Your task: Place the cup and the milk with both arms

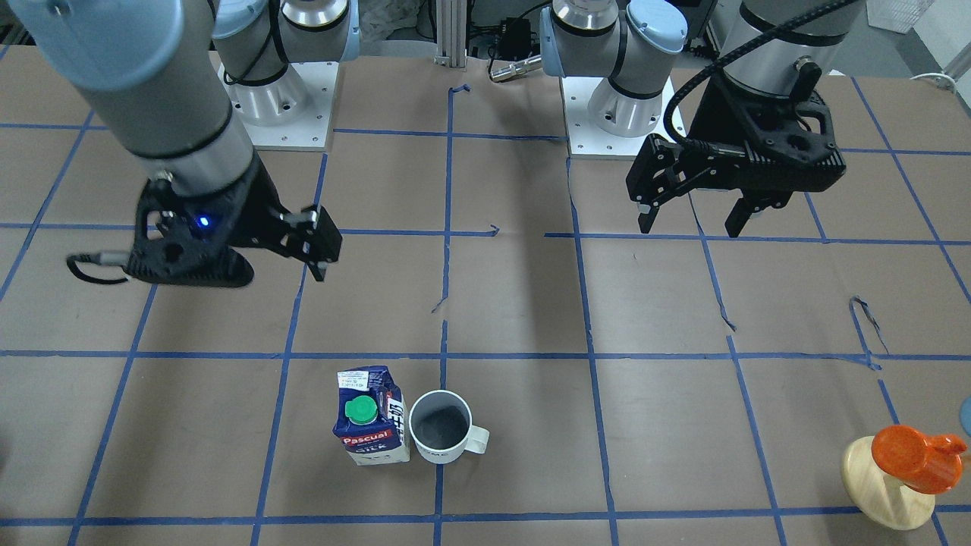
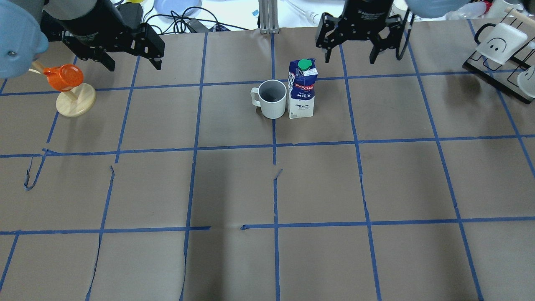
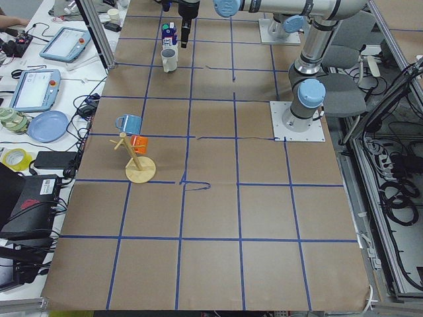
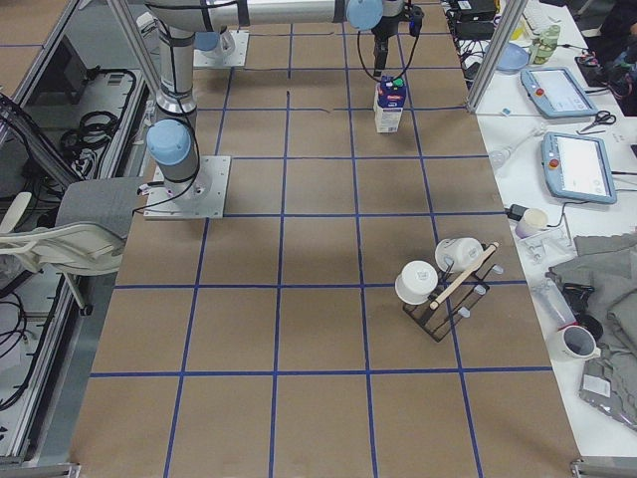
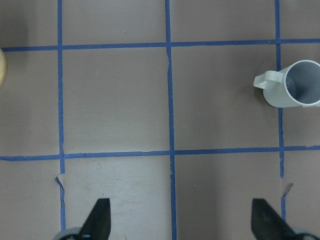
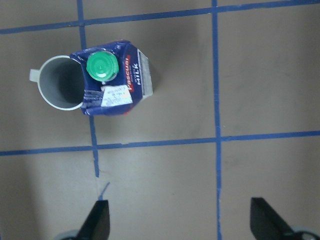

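The white cup (image 1: pixel 440 428) with a dark grey inside stands upright on the brown paper, touching or nearly touching the navy and white milk (image 1: pixel 369 417) carton with its green cap. In the overhead view the cup (image 2: pixel 272 98) is left of the milk (image 2: pixel 301 90), handle pointing left. My left gripper (image 2: pixel 133 65) is open and empty, well to the left of the cup (image 5: pixel 300 90). My right gripper (image 2: pixel 350 58) is open and empty, above and to the right of the milk (image 6: pixel 112 82). In the front view the left gripper (image 1: pixel 690 224) and right gripper (image 1: pixel 318 250) both hover clear of the objects.
A cream wooden stand with an orange cup (image 2: pixel 69 83) sits at the far left, below the left arm. A black rack with white mugs (image 2: pixel 499 42) stands at the far right. Both arm bases (image 1: pixel 281 98) are at the robot's side. Blue tape lines grid the paper.
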Action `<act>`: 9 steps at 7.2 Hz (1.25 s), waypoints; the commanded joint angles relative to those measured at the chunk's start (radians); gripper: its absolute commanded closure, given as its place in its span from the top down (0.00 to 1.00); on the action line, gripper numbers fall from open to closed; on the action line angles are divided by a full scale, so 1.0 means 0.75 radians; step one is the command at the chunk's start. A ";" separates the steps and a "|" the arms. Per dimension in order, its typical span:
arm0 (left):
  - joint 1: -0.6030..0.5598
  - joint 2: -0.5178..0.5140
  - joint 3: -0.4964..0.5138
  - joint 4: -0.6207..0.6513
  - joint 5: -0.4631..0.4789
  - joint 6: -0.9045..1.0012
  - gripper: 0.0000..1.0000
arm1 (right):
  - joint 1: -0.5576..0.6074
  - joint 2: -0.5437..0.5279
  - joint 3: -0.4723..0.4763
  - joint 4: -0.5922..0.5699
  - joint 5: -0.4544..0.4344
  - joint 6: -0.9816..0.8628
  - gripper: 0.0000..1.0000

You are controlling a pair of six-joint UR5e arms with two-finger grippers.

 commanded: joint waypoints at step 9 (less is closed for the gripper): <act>-0.009 -0.003 0.000 -0.002 0.019 0.002 1.00 | -0.065 -0.242 0.146 0.061 -0.055 -0.137 1.00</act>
